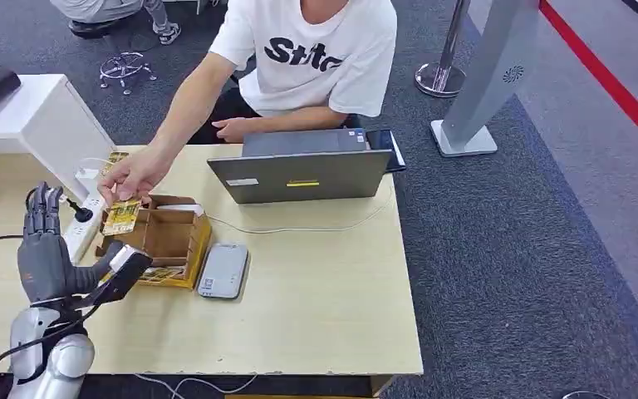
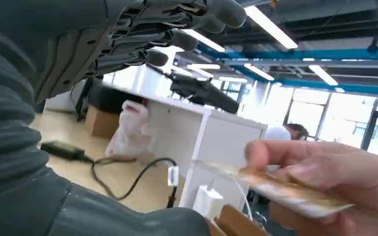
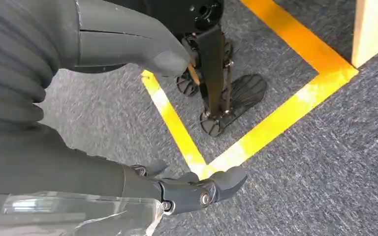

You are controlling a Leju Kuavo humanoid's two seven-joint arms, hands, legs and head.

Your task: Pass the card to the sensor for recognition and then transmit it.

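**Card held by a person, just beyond the left robot hand**

The wooden tabletop carries a grey laptop, a cardboard box and a flat grey sensor. A person's hand pinches the card over the box's edge. The left robot hand stands raised with fingers spread wide, holding nothing; the card lies at its 1 o'clock, near but apart. The right robot hand hangs over carpet, empty, fingers loosely apart.
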